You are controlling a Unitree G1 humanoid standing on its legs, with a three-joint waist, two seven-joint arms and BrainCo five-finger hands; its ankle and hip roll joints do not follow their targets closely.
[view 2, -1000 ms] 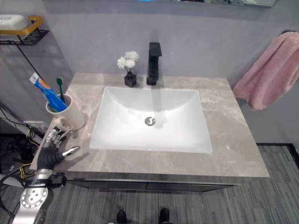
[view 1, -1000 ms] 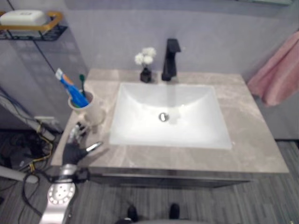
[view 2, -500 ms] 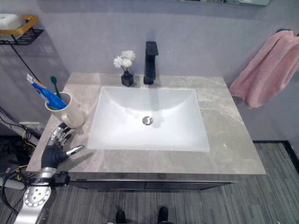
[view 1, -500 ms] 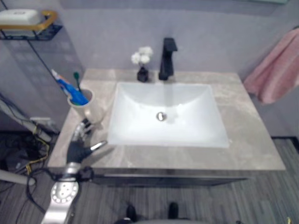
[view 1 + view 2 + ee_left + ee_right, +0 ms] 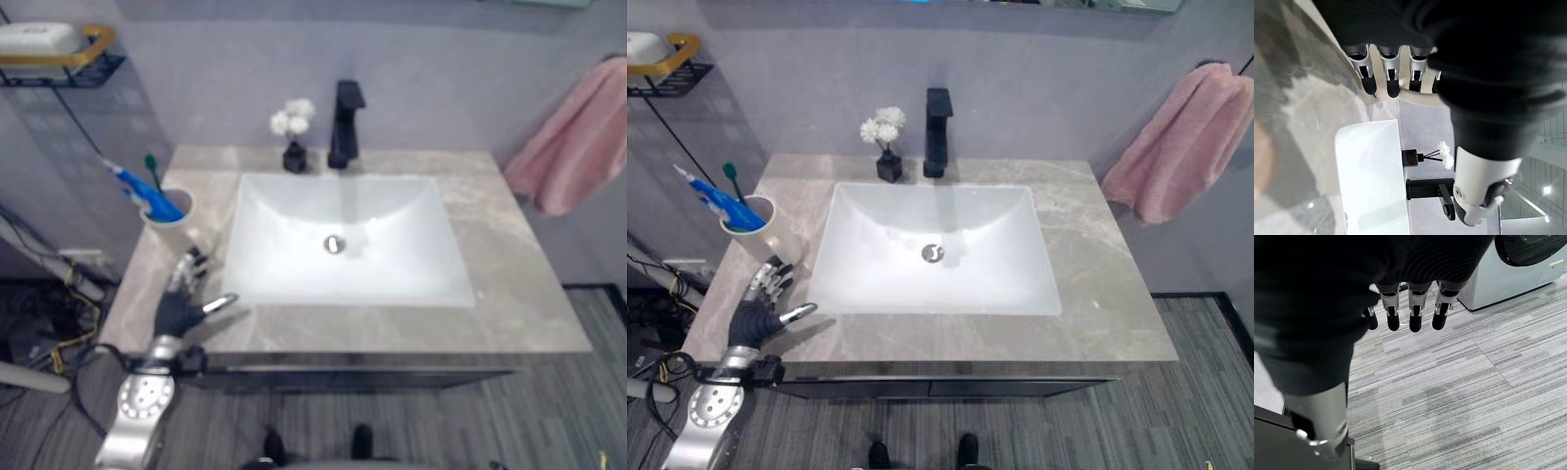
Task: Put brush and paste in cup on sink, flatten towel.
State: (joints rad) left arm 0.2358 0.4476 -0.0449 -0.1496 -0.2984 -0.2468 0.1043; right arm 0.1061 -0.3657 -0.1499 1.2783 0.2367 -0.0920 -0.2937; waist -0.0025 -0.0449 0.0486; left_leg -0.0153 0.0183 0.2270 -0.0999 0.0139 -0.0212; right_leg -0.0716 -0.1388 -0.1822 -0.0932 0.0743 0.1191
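The cup [image 5: 1415, 98], just past the left hand's fingertips [image 5: 1393, 90], is mostly in plain view; the towel [image 5: 578, 147] is cut off.

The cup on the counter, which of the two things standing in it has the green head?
The toothbrush: a thin dark stem with a green head. The blue toothpaste tube beside it in the beige cup is wider, with a white cap.

Left hand [image 5: 759, 315] hovers open over the counter [image 5: 1097, 294], fingers spread, and the cup [image 5: 764, 235] stands just past its fingertips, blocking the way ahead. Off its thumb side the white basin [image 5: 936, 250] drops away, wide open. Beyond that, faucet [image 5: 937, 132] and flower vase [image 5: 887, 162] guard the back edge. Right hand [image 5: 1400, 308] hangs over bare floor [image 5: 1449, 396].
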